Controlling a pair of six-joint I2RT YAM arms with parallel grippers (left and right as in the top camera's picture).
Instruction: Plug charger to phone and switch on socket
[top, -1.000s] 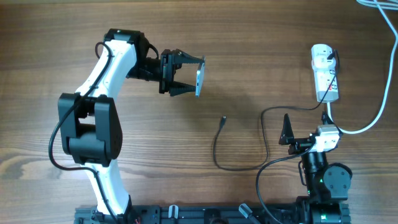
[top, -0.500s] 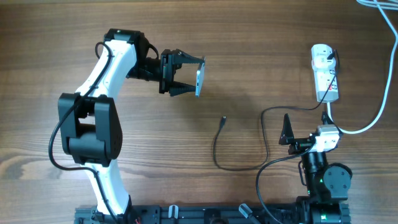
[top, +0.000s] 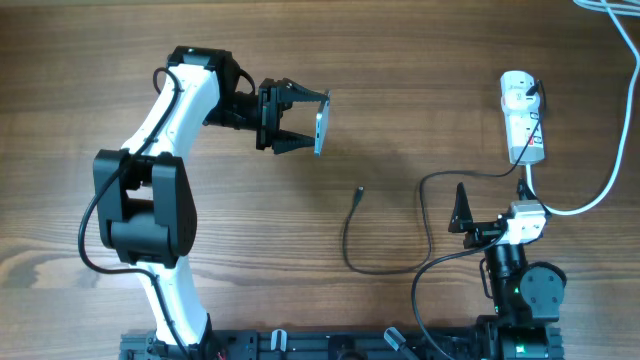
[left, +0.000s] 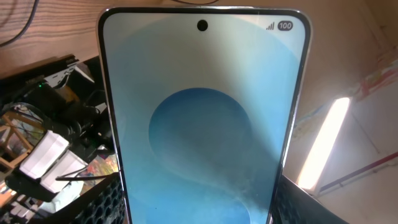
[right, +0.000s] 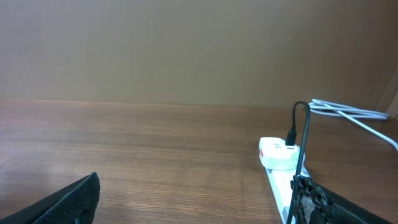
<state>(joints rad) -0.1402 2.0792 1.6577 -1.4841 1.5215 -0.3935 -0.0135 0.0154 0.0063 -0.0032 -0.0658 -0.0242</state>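
My left pincer (top: 296, 121) is clamped on the phone (top: 320, 122), with a dark finger (left: 102, 200) against each long side near its lower end. In my left wrist view the phone's screen faces the camera and fills most of the frame. It is pale blue with a darker blue circle, and it has a camera hole and a small "100" along the top edge. From overhead the phone appears edge-on as a thin pale bar at the tip of that pincer, over the left-centre of the wooden table (top: 420, 60).

My right pincer (right: 196, 186) is spread wide and grips nothing. Its two black fingers sit at the bottom corners of the right wrist view, with bare wood between them.

The charger (top: 347, 245) lies loose on the table between my two arms. Its small connector tip (top: 360, 190) is well apart from the phone, below it and to its right in the overhead view. The thin black cable loops down, across and back up toward the socket (top: 522, 130).

The socket lies near the far right edge of the table, ahead of my right pincer. A black plug (right: 291, 142) is in it, and a white lead (top: 600, 190) curves away beside it.
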